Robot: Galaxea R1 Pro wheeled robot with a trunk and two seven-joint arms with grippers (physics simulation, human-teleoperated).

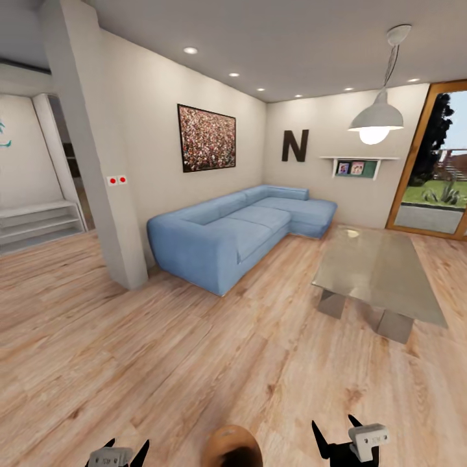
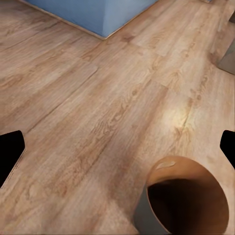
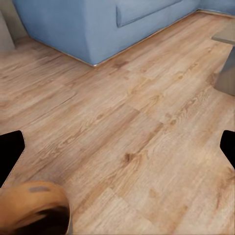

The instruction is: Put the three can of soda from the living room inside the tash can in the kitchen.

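I face the living room, with its blue L-shaped sofa (image 1: 240, 233) and glass coffee table (image 1: 376, 269). The soda cans are out of view. The trash can (image 1: 231, 446), copper-brown inside, shows at the lower edge of the head view between my two arms. In the left wrist view the trash can (image 2: 188, 198) stands upright on the plank floor, pale grey outside. A blurred part of the trash can (image 3: 34, 208) appears in the right wrist view. My left gripper (image 1: 128, 446) (image 2: 117, 147) and my right gripper (image 1: 334, 425) (image 3: 117, 147) are both open, holding nothing.
A white pillar (image 1: 104, 162) stands left of the sofa, with low white shelves (image 1: 39, 220) beyond it. A dark "N" (image 1: 295, 145) and a framed picture (image 1: 206, 137) hang on the walls. A pendant lamp (image 1: 376, 120) hangs over the table. A glass door (image 1: 441, 168) is at right.
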